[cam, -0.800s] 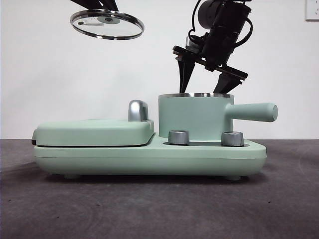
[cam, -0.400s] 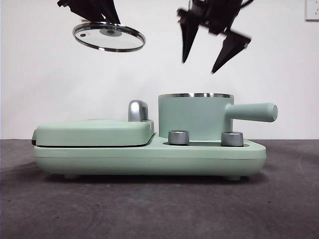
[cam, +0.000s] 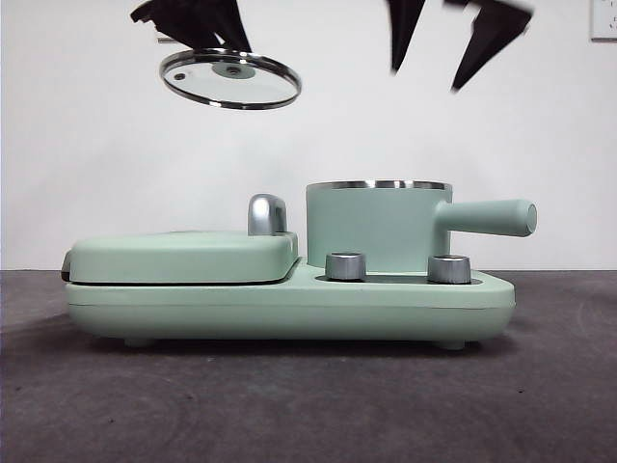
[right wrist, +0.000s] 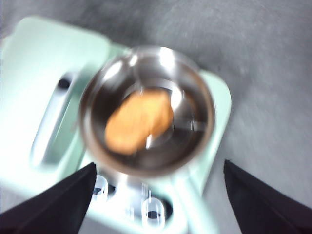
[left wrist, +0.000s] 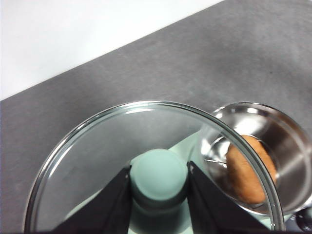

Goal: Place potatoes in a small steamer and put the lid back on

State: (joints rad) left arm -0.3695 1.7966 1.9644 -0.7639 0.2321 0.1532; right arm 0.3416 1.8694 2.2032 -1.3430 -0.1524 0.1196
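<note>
Left claw (left wrist: 159,195): its two black jaws are squeezed tight on the lid's (left wrist: 146,161) green knob, one jaw on each side. It hangs high up, holding the lid tilted in the air (cam: 230,78).
Right claw (cam: 453,53): its two black jaws are spread wide apart with nothing between them. It hangs high up, pointing down.

The front camera sits low and close, looking level across the bench (cam: 308,405) at the small steamer's (cam: 378,227) side, while both wrist cameras look down from above, the left through the lid (left wrist: 146,161), sharing the steamer's open inside and the potato (right wrist: 139,120) there.
</note>
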